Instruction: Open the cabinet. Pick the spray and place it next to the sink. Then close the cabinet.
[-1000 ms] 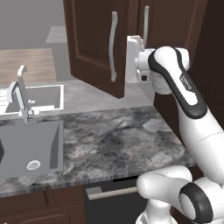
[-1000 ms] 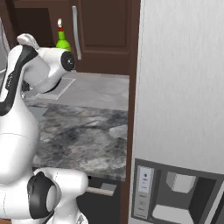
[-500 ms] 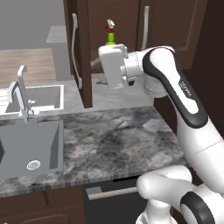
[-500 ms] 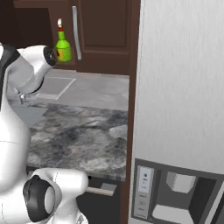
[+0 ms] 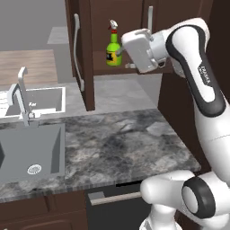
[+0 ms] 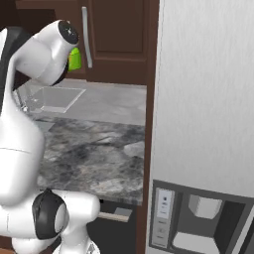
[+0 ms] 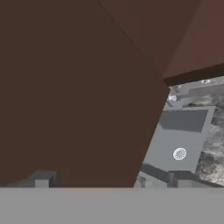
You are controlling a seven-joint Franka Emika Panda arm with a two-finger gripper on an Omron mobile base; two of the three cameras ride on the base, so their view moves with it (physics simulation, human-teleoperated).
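Note:
The cabinet (image 5: 134, 27) hangs over the counter with its left door (image 5: 85, 58) swung wide out, seen edge-on; the right door (image 6: 116, 30) is shut. On its shelf stands the spray (image 5: 113, 46), green with a yellow label and red nozzle, upright; a green sliver of the spray (image 6: 74, 58) peeks past the arm. My gripper (image 5: 121, 53) hovers just right of the spray, open and holding nothing. In the hand view the gripper (image 7: 109, 181) faces the brown door panel (image 7: 74, 87), with the sink (image 7: 175, 135) below. The grey sink (image 5: 31, 148) lies at the counter's left.
A chrome tap (image 5: 20, 96) stands behind the sink, with a paler basin (image 5: 42, 99) beyond it. The marble counter (image 5: 126, 143) runs right to a tall fridge (image 6: 208, 99). Dark drawer fronts (image 5: 108, 197) sit under the counter.
The left door has swung further open to the left, uncovering the spray. My hand went left with it, then came away and moved back right and up, level with the bottle.

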